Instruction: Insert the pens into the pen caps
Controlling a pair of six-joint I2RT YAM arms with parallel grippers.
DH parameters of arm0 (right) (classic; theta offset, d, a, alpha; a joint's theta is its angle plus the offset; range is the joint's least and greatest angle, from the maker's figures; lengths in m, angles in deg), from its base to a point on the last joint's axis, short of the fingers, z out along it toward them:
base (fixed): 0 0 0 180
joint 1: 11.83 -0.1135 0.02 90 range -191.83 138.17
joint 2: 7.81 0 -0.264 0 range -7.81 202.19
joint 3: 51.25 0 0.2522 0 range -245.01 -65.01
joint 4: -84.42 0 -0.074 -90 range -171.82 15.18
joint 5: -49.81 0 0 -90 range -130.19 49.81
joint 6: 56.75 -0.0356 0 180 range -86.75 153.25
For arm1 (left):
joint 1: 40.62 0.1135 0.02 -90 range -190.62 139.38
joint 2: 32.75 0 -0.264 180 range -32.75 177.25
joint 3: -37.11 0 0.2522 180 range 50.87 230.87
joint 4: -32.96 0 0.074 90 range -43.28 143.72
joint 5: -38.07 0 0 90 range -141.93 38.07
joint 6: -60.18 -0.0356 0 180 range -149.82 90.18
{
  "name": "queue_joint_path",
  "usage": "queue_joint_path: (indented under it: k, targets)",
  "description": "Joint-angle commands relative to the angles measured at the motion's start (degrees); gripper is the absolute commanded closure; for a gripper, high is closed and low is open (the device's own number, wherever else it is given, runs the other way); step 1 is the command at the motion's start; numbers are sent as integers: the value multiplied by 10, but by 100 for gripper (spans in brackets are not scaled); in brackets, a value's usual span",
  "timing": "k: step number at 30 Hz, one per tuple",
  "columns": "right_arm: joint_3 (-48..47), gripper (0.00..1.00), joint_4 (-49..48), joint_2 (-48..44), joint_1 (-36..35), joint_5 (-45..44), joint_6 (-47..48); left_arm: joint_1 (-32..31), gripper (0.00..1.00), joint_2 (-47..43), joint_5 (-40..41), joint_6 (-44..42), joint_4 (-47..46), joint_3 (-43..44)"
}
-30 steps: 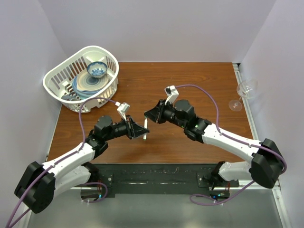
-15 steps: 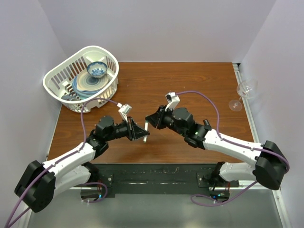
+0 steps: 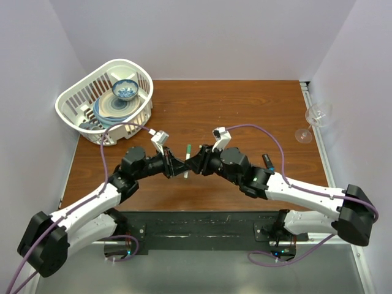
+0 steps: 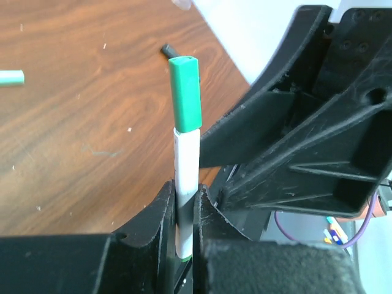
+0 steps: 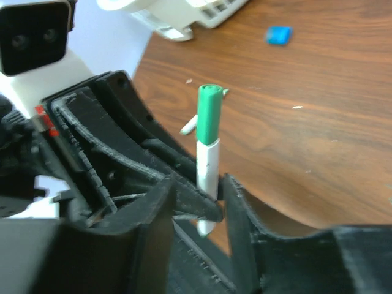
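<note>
A white pen (image 4: 186, 165) stands upright with a green pen cap (image 4: 185, 92) seated on its top end. My left gripper (image 4: 182, 197) is shut on the pen's lower barrel. From the top view, the capped pen (image 3: 187, 160) sits between the two grippers at mid-table. My right gripper (image 5: 199, 199) is open, its jaws apart around the same pen (image 5: 207, 162) and the left fingertip, below the green cap (image 5: 209, 113). A blue cap (image 5: 279, 34) lies on the wood further off. Another pen (image 5: 190, 125) lies flat behind the held one.
A white basket (image 3: 73, 98) with plates and a bowl stands at the back left. A wine glass (image 3: 315, 117) stands at the table's right edge. One end of a loose pen (image 4: 11, 77) lies on the brown table (image 3: 245, 104).
My right gripper came down and left against the left gripper. The green cap now sits on the pen, and the right jaws have spread apart. The left grip is unchanged.
</note>
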Motion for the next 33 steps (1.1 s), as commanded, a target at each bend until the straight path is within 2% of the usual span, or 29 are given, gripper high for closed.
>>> queue_joint_path:
  k: [1,4,9,14,20,27,33]
  targets:
    - [-54,51,36,-24,-5,24,9,2,100,-42,24,-32,-15,24]
    - [-66,43,45,-35,-5,35,20,2,100,-62,24,-37,-8,22]
    - [-103,39,89,-50,-5,29,51,2,100,-82,11,-47,4,18]
    - [-152,40,144,-56,-4,3,97,2,100,-111,-7,-55,2,2]
    - [-177,41,127,-56,-3,39,164,2,100,-142,-35,-50,-18,-13]
    - [-234,43,147,-19,-1,84,168,2,100,-145,-91,-31,-47,-18]
    - [-256,46,160,5,-1,82,151,2,100,-152,-87,-43,-29,-16]
